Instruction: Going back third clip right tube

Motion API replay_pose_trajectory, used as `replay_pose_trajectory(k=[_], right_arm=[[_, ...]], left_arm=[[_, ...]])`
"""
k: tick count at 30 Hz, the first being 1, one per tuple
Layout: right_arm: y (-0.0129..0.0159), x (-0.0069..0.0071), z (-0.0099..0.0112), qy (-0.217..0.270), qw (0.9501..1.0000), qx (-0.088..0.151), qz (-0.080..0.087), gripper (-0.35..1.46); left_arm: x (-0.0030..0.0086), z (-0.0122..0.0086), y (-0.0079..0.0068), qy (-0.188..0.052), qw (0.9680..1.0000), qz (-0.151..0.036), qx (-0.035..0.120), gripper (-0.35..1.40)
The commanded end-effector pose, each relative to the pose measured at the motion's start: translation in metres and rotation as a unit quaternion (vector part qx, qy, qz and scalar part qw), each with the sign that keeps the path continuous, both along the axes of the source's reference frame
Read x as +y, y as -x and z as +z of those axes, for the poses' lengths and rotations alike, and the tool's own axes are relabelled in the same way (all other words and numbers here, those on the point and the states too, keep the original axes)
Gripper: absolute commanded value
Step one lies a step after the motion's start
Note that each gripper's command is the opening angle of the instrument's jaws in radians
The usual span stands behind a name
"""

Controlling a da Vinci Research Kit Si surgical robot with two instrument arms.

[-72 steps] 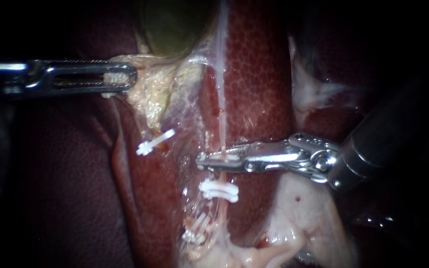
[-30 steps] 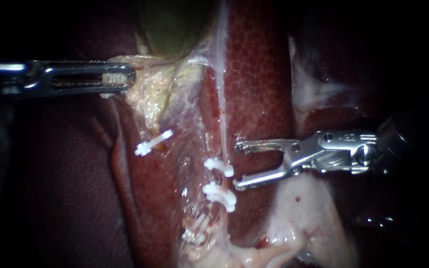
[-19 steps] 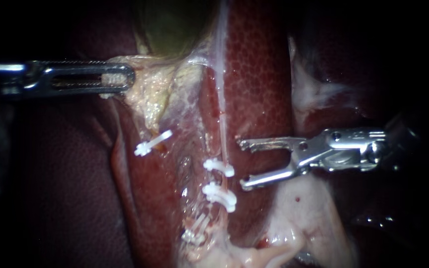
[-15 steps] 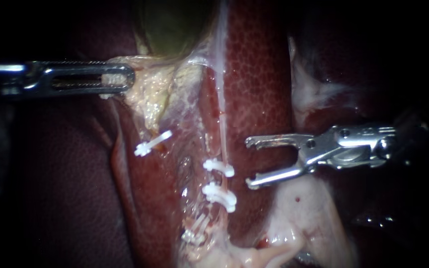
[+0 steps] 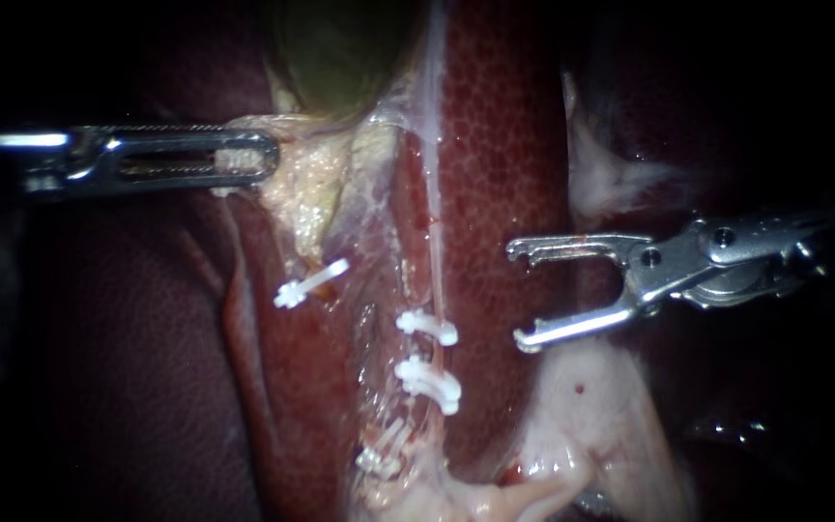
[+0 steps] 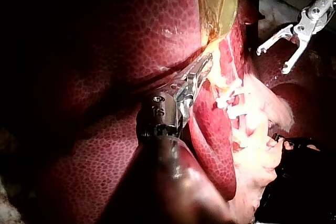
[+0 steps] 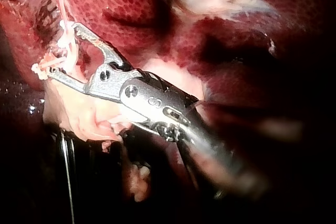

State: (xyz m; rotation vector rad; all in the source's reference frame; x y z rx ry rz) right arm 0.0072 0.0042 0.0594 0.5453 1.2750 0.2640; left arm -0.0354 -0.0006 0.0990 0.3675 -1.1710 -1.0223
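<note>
Lying apart from right instrument (image 5: pixel 517 297): clip (image 5: pixel 427 326)

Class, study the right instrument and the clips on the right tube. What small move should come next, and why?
Probably draw the right instrument back, away from the right tube. Its jaws stand open and empty, clear of the tube, and the top clip sits closed across it, so nothing there seems left to do.

Liver (image 5: pixel 504 145): dark red, fine honeycomb mottling. Gallbladder (image 5: pixel 340 48): olive green. Clips (image 5: pixel 427 327): white. Tube (image 5: pixel 434 213): pale pinkish white. Both left instrument (image 5: pixel 261 159) and right instrument (image 5: pixel 519 295): bright silver metal.
</note>
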Motion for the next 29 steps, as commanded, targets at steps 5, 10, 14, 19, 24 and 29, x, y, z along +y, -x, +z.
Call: replay_pose_trajectory(k=[5,10,14,19,24,29], right_arm=[[0.0,0.0,0.0,0.0,1.0,0.0,0.0,0.6],[0.0,0.0,0.0,0.0,1.0,0.0,0.0,0.6],[0.0,0.0,0.0,0.0,1.0,0.001,0.001,0.6],[-0.0001,0.0,0.0,0.0,1.0,0.002,0.002,0.6],[-0.0002,0.0,0.0,0.002,1.0,0.005,0.003,0.6],[-0.0003,0.0001,-0.0001,0.008,1.0,0.006,0.002,0.6]], left_arm=[[-0.0007,0.0018,0.0016,-0.002,0.9999,0.013,0.006,-0.35],[-0.0014,0.0038,0.0032,-0.011,0.9997,0.019,0.013,-0.35],[-0.0019,0.0048,0.004,-0.014,0.9994,0.025,0.018,-0.35],[-0.0023,0.0053,0.0045,-0.015,0.9992,0.029,0.022,-0.35],[-0.0023,0.0053,0.0046,-0.015,0.9992,0.031,0.021,-0.35],[-0.0023,0.0053,0.0045,-0.018,0.9992,0.029,0.02,-0.35]])
